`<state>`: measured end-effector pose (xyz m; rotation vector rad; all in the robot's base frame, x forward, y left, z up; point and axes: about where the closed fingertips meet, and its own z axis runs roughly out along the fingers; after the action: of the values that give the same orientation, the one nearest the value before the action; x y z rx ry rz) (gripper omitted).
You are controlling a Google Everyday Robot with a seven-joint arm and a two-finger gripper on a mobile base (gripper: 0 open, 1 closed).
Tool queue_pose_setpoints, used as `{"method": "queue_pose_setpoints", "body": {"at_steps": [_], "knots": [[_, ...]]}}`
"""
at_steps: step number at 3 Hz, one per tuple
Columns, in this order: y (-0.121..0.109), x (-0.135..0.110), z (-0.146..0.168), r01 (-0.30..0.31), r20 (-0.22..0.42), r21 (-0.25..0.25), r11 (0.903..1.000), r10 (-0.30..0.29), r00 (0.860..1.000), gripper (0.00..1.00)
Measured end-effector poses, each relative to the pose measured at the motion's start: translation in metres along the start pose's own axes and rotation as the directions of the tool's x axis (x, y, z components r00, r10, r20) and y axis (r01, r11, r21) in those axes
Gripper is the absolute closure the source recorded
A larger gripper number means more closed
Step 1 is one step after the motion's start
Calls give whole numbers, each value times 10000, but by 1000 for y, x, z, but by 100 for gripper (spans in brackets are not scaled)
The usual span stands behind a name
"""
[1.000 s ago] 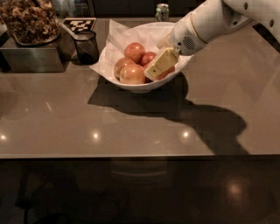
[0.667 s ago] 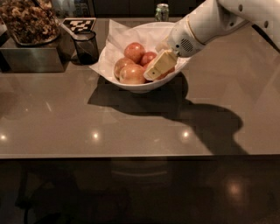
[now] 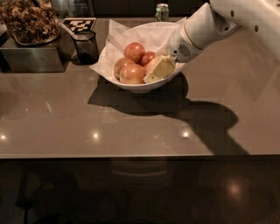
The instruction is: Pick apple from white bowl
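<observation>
The white bowl stands on the counter, lined with white paper, with several apples in it. The largest yellow-orange apple lies at the front of the bowl. A second apple lies behind it, a small dark-red one to its right, and another at the left. My gripper reaches in from the upper right over the bowl's right side. It sits just to the right of the largest apple, close to or touching it.
A small dark glass cup stands just left of the bowl. A metal box with a tray of nuts is at the far left. A green can stands behind the bowl. The counter's front edge runs across the view.
My gripper has sunk a little lower into the bowl's right side, nearer the front apple. The apples and the bowl have not moved.
</observation>
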<state>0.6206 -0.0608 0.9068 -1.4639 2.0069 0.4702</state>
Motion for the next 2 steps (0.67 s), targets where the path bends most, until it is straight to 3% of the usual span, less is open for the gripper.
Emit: {"method": "queue_pose_setpoints", "body": {"at_steps": [2], "knots": [[0,4,2,153,-242,-143,9998,-156,9996,71]]}}
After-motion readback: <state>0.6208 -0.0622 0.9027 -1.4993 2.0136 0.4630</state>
